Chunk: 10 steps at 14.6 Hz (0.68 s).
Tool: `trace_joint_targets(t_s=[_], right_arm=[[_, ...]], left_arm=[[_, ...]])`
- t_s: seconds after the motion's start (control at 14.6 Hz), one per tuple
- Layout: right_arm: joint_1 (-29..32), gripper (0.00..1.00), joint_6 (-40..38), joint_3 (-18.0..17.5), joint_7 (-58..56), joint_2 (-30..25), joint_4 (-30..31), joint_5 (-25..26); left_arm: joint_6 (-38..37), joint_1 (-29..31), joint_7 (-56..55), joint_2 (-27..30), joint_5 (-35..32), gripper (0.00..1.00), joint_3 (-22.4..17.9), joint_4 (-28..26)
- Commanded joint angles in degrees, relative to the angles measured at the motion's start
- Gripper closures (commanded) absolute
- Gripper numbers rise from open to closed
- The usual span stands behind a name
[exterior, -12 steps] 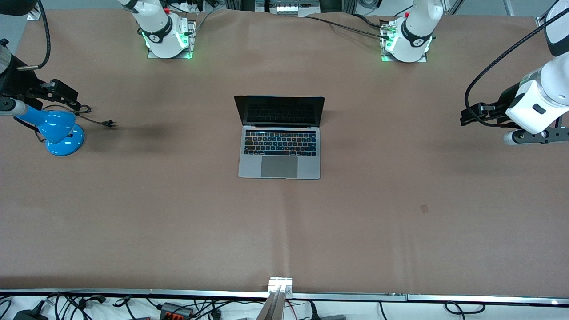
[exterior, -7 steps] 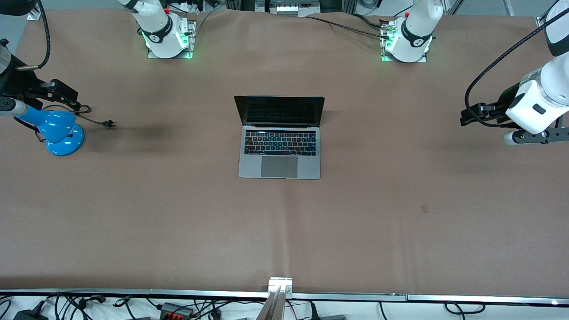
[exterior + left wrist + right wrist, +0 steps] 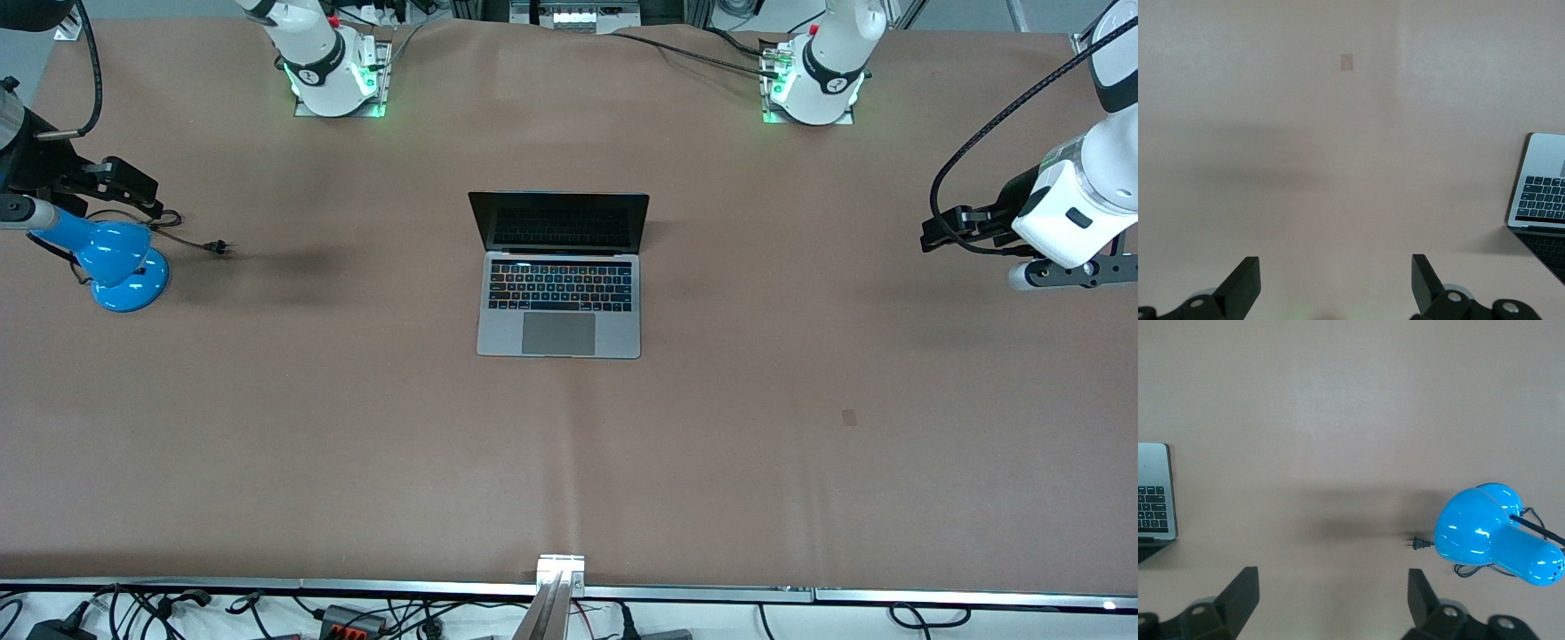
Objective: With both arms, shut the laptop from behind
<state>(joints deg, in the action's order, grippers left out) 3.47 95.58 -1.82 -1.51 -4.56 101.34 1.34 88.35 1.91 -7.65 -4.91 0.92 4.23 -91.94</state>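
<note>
The laptop (image 3: 559,284) sits open in the middle of the desk (image 3: 800,462), its screen upright and facing the front camera, so the lid's back faces the two arm bases. That suits the task: I judge each arm must come round to the back of the lid and push it down toward the keyboard together.

Neither has got there. The left claw (image 3: 1335,283) hangs over bare desk at the left arm's end, well apart from the laptop, its fingers spread wide with nothing between them. The right claw (image 3: 1331,600) hangs over the right arm's end, likewise spread and empty.

A blue desk lamp (image 3: 116,262) stands under the right arm, its cord and plug (image 3: 216,247) trailing on the desk toward the laptop. It is the only thing close to an arm; I would guess the right arm has to lift clear of it. A small mark (image 3: 849,417) shows on the desk nearer the front camera. Nothing else stands between the arms and the lid.
</note>
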Motion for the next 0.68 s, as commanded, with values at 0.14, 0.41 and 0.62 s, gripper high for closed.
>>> trace_joint_targets(t_s=[0.14, 0.41, 0.62], right_arm=[[0.40, 0.52, -0.48, -0.64, -0.86, -0.89, 0.70, -0.02], [0.40, 0.90, -0.66, -0.64, -0.86, -0.81, 0.70, 0.07], [0.31, 1.00, -1.80, -0.73, -0.95, -0.81, 0.61, 0.07]], left_arm=[[-0.37, 0.28, 0.17, -0.10, 0.67, 0.00, 0.34, 0.80], [-0.81, 0.37, 0.17, 0.07, 0.67, 0.44, 0.34, 0.71], [-1.16, 0.11, 0.44, 0.33, 0.67, 0.85, 0.52, 0.89]])
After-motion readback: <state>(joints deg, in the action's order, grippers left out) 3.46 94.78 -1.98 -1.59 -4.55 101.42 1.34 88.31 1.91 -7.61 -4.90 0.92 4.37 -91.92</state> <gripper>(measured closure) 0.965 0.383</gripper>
